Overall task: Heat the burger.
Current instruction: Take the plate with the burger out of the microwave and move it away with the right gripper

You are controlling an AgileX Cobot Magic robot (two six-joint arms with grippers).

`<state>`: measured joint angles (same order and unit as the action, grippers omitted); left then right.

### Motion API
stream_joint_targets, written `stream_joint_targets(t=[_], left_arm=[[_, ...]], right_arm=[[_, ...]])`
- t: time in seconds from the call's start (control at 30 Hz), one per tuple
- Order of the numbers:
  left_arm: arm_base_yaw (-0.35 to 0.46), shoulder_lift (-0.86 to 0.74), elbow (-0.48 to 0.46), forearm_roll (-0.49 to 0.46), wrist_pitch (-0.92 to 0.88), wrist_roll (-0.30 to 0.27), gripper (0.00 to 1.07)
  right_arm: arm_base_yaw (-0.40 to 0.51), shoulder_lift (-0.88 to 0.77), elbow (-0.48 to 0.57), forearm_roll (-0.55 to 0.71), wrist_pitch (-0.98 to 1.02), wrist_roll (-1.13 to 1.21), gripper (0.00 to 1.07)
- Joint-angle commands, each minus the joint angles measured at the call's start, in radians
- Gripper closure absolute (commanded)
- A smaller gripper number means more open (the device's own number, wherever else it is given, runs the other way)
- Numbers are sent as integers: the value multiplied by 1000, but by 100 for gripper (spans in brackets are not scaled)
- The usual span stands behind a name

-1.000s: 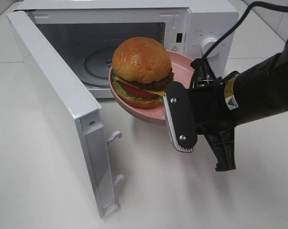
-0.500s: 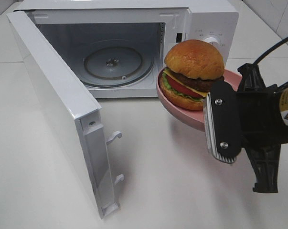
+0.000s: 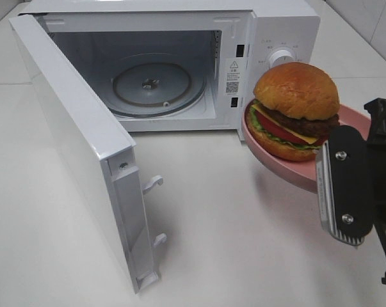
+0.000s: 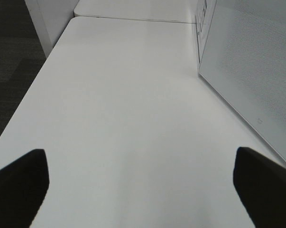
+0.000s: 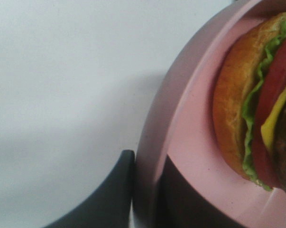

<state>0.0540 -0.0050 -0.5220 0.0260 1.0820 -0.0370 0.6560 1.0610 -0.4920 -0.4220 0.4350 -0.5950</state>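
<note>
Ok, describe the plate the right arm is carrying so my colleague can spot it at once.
Start at the white microwave with its door open. Just right of its front, the right gripper holds a round pink plate above the table. It is the only dish, and the burger sits on it.

Golden-brown bun burger (image 3: 296, 110), pink plate (image 3: 289, 167), white microwave (image 3: 180, 57), white table (image 3: 231, 243), black claw (image 3: 346, 185).

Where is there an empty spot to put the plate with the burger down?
Bare table lies between the open microwave door and the right tool. The glass turntable inside the microwave is bare too. The table's also clear right below where the pink plate with the burger hangs.
</note>
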Motion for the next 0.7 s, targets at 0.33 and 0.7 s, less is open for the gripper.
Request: stream_joint_targets(t=[0.33,0.7], left_arm=[[3,-4,3,2,-13,-1,9],[3,-4,3,2,-13,-1,9]], right_arm=[[-5,-29,17,-149,136,316,107],[-5,-29,17,-292,296,628,107]])
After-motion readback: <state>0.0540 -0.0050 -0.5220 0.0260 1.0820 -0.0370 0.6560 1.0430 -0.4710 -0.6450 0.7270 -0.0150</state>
